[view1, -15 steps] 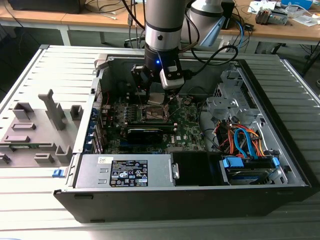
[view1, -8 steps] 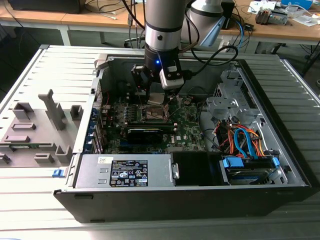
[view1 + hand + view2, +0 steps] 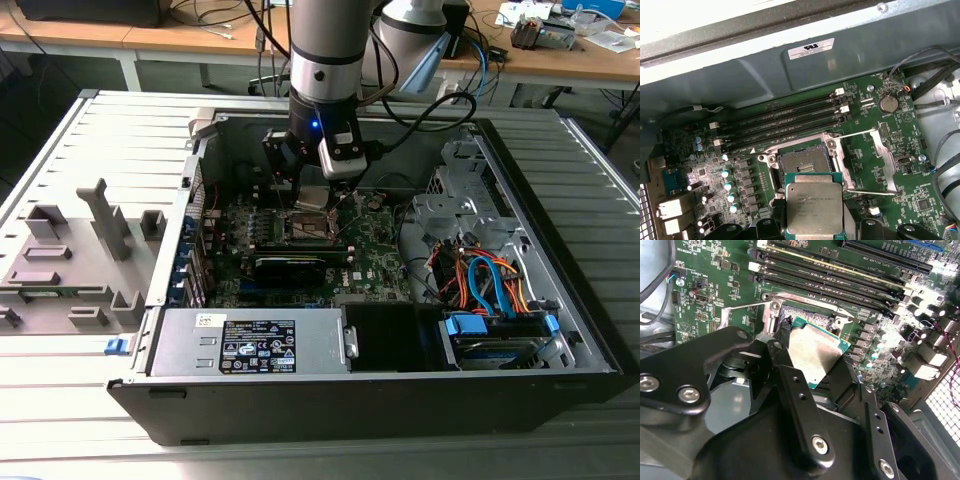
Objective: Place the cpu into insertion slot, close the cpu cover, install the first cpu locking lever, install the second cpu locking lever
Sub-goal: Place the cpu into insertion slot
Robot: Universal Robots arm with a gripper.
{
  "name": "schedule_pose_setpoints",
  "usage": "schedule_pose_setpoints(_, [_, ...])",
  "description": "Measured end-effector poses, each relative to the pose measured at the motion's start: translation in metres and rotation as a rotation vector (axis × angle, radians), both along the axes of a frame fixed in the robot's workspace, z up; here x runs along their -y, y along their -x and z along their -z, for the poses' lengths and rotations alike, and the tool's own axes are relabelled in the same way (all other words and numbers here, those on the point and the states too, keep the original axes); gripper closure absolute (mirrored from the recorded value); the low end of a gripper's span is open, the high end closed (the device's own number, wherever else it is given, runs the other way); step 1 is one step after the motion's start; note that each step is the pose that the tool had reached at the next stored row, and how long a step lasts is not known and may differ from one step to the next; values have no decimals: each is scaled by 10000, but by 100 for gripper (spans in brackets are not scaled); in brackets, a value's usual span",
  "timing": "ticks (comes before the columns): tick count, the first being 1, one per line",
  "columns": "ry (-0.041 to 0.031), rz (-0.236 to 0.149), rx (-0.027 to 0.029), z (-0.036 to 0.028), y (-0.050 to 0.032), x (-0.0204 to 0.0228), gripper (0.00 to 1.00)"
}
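My gripper (image 3: 816,371) is shut on the cpu (image 3: 812,347), a flat square chip with a dull silver top and a green edge. In the first wrist view the cpu (image 3: 814,202) hangs level just above and beside the insertion slot (image 3: 804,162), whose dark centre lies bare. The cpu cover (image 3: 888,165), a thin silvery frame, is swung open to one side of the slot. In the exterior view the gripper (image 3: 312,192) hovers over the insertion slot (image 3: 310,228) in the middle of the green motherboard (image 3: 375,250).
Black memory slots (image 3: 785,122) run along one side of the socket. A thin wire lever (image 3: 740,306) stands raised next to it. The open case holds a power supply (image 3: 250,342) at the front and cabled drive bays (image 3: 490,290) on the exterior view's right.
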State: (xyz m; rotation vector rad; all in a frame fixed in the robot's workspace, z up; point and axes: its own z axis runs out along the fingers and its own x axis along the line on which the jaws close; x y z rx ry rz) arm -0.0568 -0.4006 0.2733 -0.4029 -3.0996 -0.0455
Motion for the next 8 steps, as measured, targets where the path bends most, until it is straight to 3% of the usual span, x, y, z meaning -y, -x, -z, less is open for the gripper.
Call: schedule_pose_setpoints(8, [1,123,0,3,0,0,46])
